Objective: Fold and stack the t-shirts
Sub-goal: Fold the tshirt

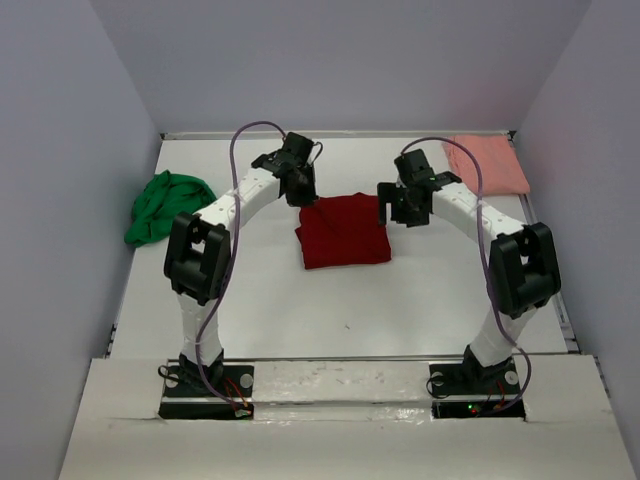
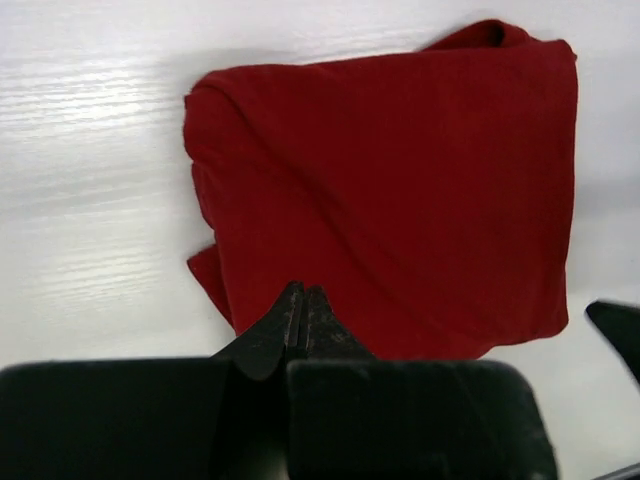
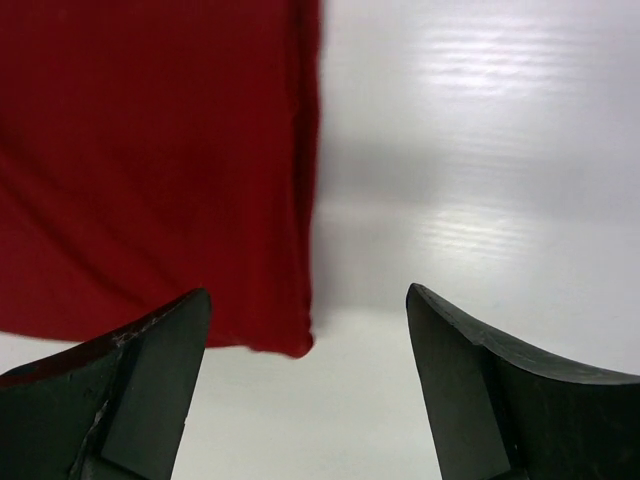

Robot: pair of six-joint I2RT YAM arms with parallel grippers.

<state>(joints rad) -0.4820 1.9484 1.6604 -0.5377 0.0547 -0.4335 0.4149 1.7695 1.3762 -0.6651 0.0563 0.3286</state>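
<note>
My left pincer (image 2: pixel 303 300) is pressed shut, apparently empty, at the edge of the folded dark red shirt (image 2: pixel 400 190), which lies mid-table. My right pincer (image 3: pixel 308 295) gapes wide beside its corner. Risk: a finger snagging a layer would drag the fold open.

White links (image 1: pixel 240 195), purple cables (image 1: pixel 234 150); left gripper (image 2: pixel 303 292), right gripper (image 3: pixel 308 292) black.

Readable text, labels, brands, numbers, signs: none found. Dark red t-shirt (image 1: pixel 343 232), green t-shirt (image 1: pixel 165 205), pink t-shirt (image 1: pixel 488 163) and table (image 1: pixel 300 300): plain surfaces, nothing legible in any view.
</note>
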